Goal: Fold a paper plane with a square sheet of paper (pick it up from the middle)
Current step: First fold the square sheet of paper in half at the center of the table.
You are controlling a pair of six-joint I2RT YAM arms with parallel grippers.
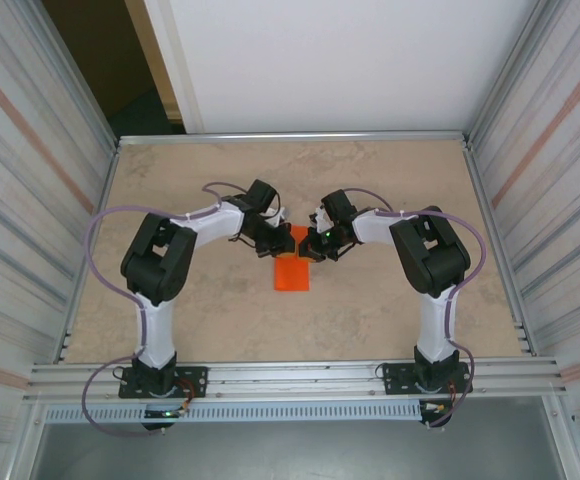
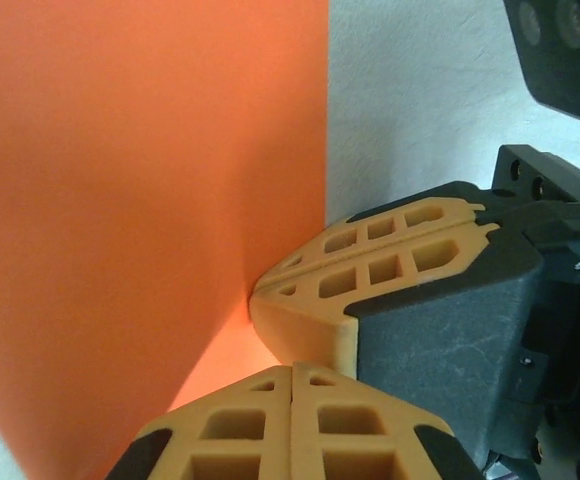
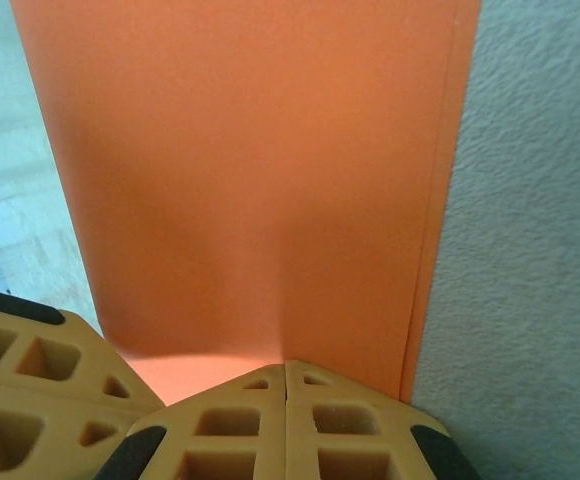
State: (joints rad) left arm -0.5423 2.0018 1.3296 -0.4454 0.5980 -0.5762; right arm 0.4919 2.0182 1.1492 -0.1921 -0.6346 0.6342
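Observation:
The square sheet of paper is bright orange and lies on the table as a narrow rectangle, folded over. In the right wrist view, a second layer of the sheet shows along its right edge. Both grippers meet near its middle. My left gripper is shut, and its fingertips are pressed together at the paper. My right gripper is shut too, and a faint ridge in the paper rises from its seam. The two grippers nearly touch: the right one's fingers show in the left wrist view, and the left one's fingers in the right wrist view.
The beige table is fenced by ribbed metal walls on the left and right. A rail at the near edge carries the arm bases. Bare tabletop lies right of the paper.

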